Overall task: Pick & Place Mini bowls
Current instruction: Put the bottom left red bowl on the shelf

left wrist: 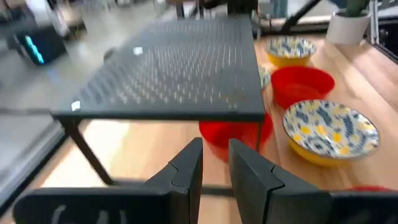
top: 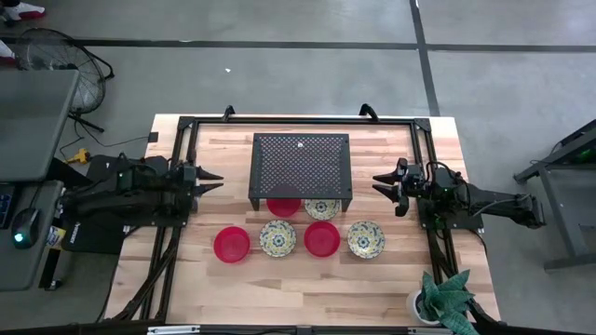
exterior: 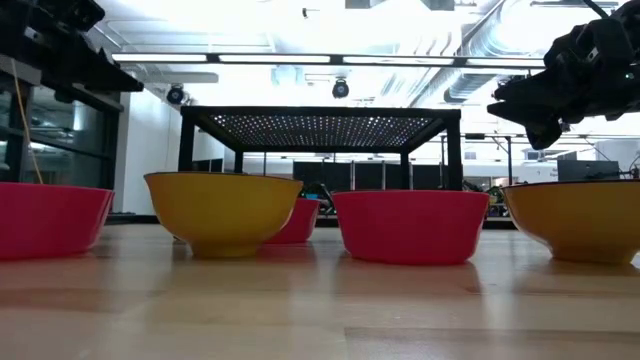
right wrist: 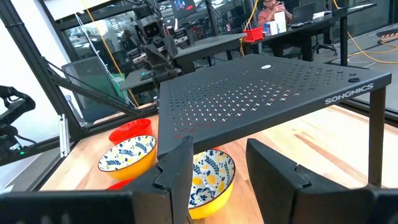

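Six mini bowls sit on the wooden table. In a near row stand a red bowl [top: 231,244], a floral bowl [top: 277,238], a red bowl [top: 321,238] and a floral bowl [top: 366,239]. Another red bowl [top: 283,206] and floral bowl [top: 321,207] rest partly under the near edge of the black perforated stand [top: 300,167]. My left gripper [top: 210,180] hovers open left of the stand. My right gripper [top: 382,184] hovers open to its right. Neither touches a bowl.
A black frame rail [top: 298,121] runs around the far and side edges of the work area. A potted plant [top: 443,300] stands at the near right corner. Bare wood lies in front of the bowl row. A person sits at a desk [right wrist: 273,15] far behind.
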You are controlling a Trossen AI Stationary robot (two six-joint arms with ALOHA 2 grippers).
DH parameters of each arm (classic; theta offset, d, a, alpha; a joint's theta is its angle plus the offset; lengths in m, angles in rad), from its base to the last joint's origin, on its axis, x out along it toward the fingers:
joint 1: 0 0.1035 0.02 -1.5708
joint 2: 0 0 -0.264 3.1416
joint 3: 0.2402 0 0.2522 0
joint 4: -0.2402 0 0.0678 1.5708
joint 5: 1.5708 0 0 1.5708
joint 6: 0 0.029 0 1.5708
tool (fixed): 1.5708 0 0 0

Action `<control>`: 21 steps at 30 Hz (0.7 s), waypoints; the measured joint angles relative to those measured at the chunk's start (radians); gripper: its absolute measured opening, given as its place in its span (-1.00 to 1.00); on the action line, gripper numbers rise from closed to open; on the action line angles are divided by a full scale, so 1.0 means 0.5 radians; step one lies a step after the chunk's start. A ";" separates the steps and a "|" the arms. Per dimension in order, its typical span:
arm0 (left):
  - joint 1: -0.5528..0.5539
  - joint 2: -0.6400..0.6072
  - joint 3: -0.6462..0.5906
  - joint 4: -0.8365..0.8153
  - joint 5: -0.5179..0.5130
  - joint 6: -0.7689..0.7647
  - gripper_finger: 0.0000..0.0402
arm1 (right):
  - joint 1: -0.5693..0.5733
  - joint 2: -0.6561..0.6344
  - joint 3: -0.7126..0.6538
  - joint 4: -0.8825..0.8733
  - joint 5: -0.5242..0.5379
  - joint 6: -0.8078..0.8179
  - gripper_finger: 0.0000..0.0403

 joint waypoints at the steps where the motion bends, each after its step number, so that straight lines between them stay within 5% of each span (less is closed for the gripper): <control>1: 0.000 0.031 0.032 -0.044 0.012 -0.036 -0.63 | 0.001 0.001 0.000 0.000 0.000 -0.001 -0.32; 21: 0.000 0.702 0.245 -0.505 0.678 -0.958 -0.63 | 0.001 0.000 0.000 0.004 0.000 -0.001 -0.32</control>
